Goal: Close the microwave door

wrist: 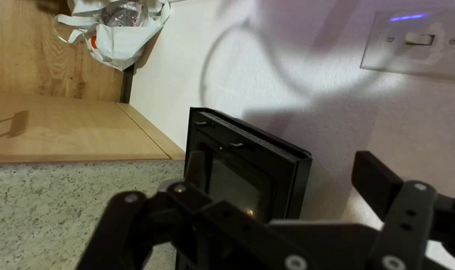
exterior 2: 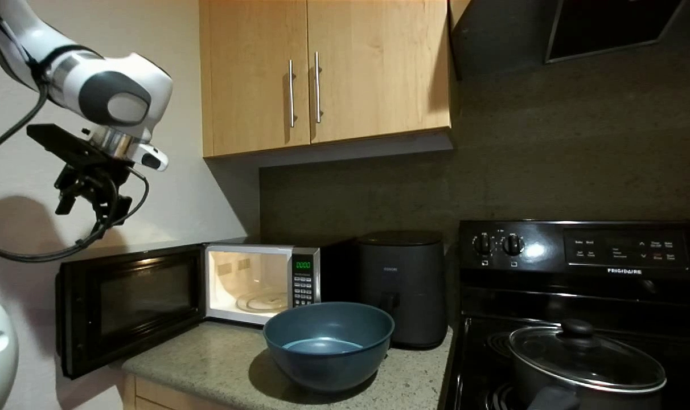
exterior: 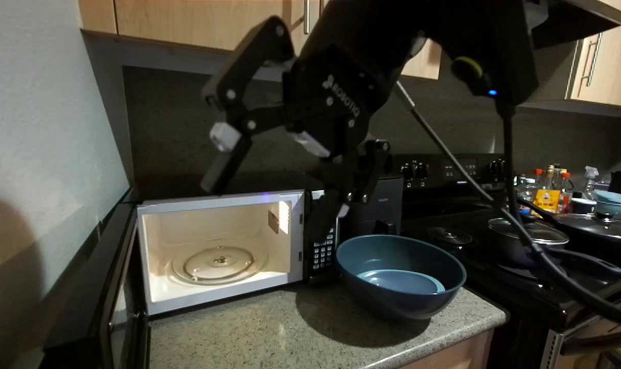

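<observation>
The microwave (exterior: 218, 293) stands on the counter, its lit white interior and glass turntable showing in both exterior views (exterior 2: 231, 315). The microwave door (exterior 2: 146, 296) is swung wide open to the left, near the side wall. In an exterior view I see the door mostly edge-on (exterior: 92, 287). In the wrist view the door (wrist: 242, 180) shows its inner face and free edge, with its lower part hidden by my fingers. My gripper (exterior: 269, 199) is open and empty. In an exterior view the gripper (exterior 2: 93, 212) hangs above the door, apart from it. Its spread fingers also show in the wrist view (wrist: 282, 168).
A blue bowl (exterior: 397, 307) sits on the counter (exterior 2: 208, 364) before the microwave. A black air fryer (exterior 2: 405, 285) stands to the microwave's right, then the stove (exterior 2: 476, 336) with a lidded pot (exterior 2: 590, 364). Cabinets (exterior 2: 373, 74) hang above. The side wall (wrist: 325, 123) is close behind the door.
</observation>
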`<state>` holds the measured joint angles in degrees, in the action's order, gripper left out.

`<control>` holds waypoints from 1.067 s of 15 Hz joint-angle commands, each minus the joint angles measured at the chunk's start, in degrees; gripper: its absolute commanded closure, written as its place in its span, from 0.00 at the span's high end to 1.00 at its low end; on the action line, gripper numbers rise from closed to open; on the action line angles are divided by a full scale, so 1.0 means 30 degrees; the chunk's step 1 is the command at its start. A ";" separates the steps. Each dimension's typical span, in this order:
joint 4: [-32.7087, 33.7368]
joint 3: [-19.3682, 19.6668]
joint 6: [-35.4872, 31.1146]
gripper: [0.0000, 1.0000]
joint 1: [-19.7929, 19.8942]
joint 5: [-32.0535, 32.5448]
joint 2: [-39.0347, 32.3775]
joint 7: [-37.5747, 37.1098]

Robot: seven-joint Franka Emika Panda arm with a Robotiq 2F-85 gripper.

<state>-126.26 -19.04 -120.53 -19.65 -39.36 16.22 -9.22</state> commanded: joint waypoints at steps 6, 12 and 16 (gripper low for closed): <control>0.1380 -0.0068 0.0306 1.00 0.0139 0.1400 -0.3215 -0.0159; 0.1634 -0.0315 -0.1564 1.00 -0.0204 0.0198 -0.3798 0.0554; 0.2170 -0.0573 -0.2464 1.00 -0.0586 -0.1363 -0.4749 0.0894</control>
<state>-121.45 -20.22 -125.63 -20.76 -39.79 4.91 -8.87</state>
